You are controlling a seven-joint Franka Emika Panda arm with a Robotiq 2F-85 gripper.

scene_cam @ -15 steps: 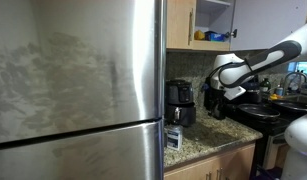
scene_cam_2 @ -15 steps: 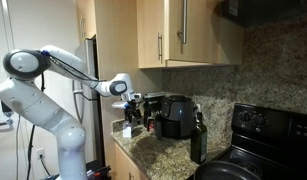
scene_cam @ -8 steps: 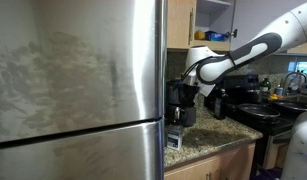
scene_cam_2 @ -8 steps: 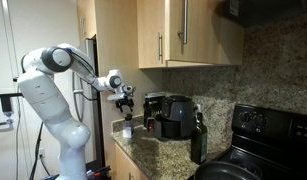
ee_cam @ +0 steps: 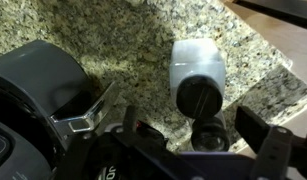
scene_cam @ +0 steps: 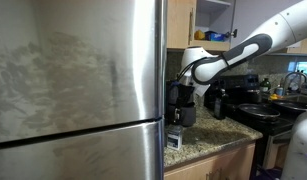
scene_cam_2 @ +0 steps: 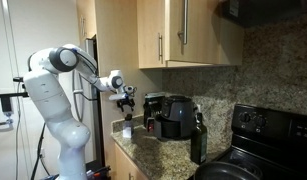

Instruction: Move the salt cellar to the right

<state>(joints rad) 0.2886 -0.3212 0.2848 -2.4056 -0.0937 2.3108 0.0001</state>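
The pincer (ee_cam: 193, 128) is spread wide and holds nothing. In the wrist view its dark fingers (ee_cam: 258, 128) stand on either side of an empty gap. The salt cellar (ee_cam: 198, 70) sits upright on the tabletop (ee_cam: 123, 30), straight below that gap and a little ahead of it.

An exterior view shows the pincer (scene_cam_2: 126, 97) well above the salt cellar (scene_cam_2: 127, 128), so there is no contact yet. The opening looks wider than the cellar. I judge it is set that way so one finger can pass down each side for a grasp from above.

The air fryer (ee_cam: 38, 80) stands just beside the pincer, close to the cellar. That crowding is probably why the approach is from overhead and not from the side. A finger lowered carelessly could knock it. Beyond the air fryer, far from the pincer, is a bottle (scene_cam_2: 198, 140). On the other side, an exterior view shows the fridge (scene_cam: 73, 80) walling in that end of the tabletop, with the cellar (scene_cam: 173, 137) near it.

The arm (scene_cam_2: 58, 60) rises from its base to a high elbow. The forearm then slopes down over the tabletop, and the wrist is bent so the pincer points downward.
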